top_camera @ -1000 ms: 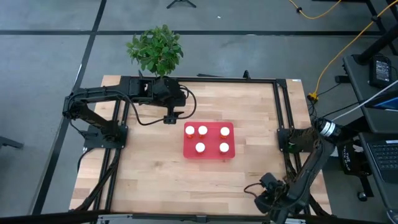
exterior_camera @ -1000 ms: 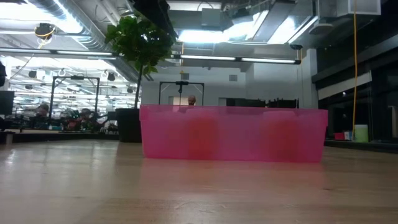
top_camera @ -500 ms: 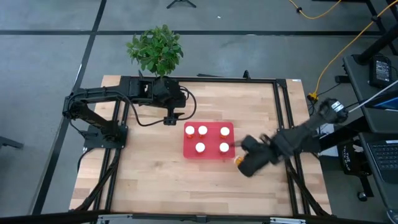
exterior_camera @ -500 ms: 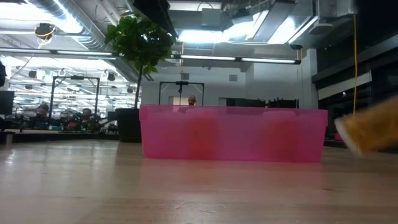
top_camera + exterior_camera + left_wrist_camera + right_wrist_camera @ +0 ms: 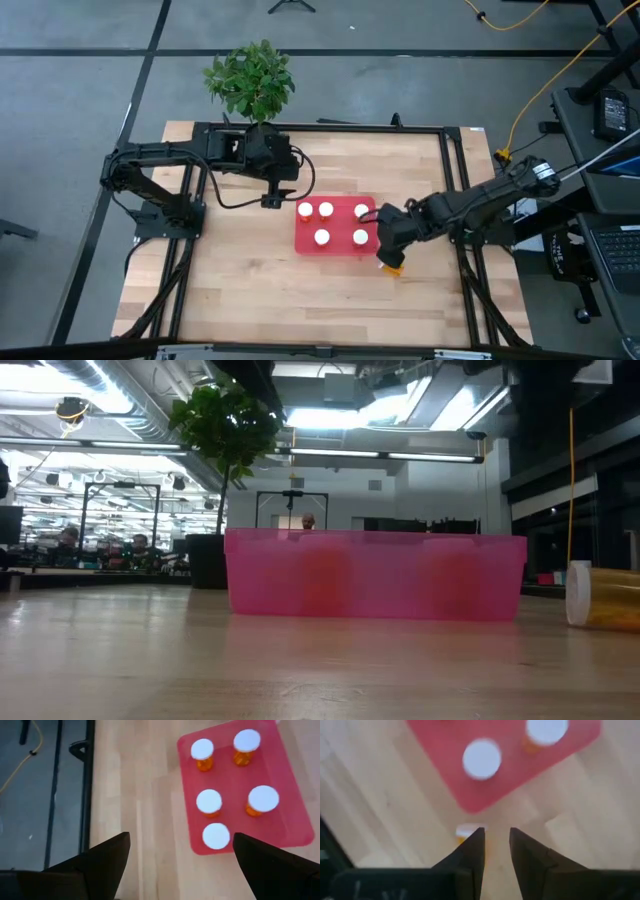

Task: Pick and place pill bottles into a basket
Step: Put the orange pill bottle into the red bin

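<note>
The red tray (image 5: 341, 224) sits at mid-table with five orange pill bottles (image 5: 322, 237) standing upright in it on their bases, white caps up. They also show in the left wrist view (image 5: 209, 802). A sixth bottle (image 5: 392, 266) lies on its side on the table just off the tray's near right corner. In the low view (image 5: 605, 596) its cap points toward the tray. My right gripper (image 5: 384, 247) hovers over it, fingers a narrow gap apart and empty (image 5: 496, 836). The bottle (image 5: 469, 831) shows just beyond one fingertip. My left gripper (image 5: 271, 200) is open and empty (image 5: 180, 840) at the tray's far left.
A potted plant (image 5: 250, 80) stands at the table's far left edge, and its black pot (image 5: 207, 560) shows behind the tray (image 5: 375, 575). A black frame (image 5: 455, 180) runs along the table's sides. Bare wood lies on the near side of the tray.
My right arm has swung from the table's near right corner up to the tray's near right corner. The sixth bottle first shows at its gripper half a second ago, blurred and tilted in the low view. It now lies on its side on the table.
</note>
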Robot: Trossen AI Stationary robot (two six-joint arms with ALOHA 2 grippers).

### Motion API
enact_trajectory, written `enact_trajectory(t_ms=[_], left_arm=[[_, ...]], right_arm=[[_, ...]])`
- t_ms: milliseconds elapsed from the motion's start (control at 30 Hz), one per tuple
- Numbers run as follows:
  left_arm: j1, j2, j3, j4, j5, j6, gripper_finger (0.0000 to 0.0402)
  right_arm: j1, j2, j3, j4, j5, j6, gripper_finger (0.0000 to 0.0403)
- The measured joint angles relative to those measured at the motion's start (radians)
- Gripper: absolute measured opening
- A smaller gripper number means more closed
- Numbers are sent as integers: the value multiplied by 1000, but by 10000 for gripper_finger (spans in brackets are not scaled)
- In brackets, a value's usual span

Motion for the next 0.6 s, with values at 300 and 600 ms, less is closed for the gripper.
enact_trajectory(t_ms=[300, 600], left_arm=[[14, 0, 0, 1, -43, 1, 355], [42, 0, 0, 2, -28, 11, 374]], right_arm=[[139, 0, -108, 112, -72, 244, 200], [187, 27, -347, 435, -183, 401, 313]])
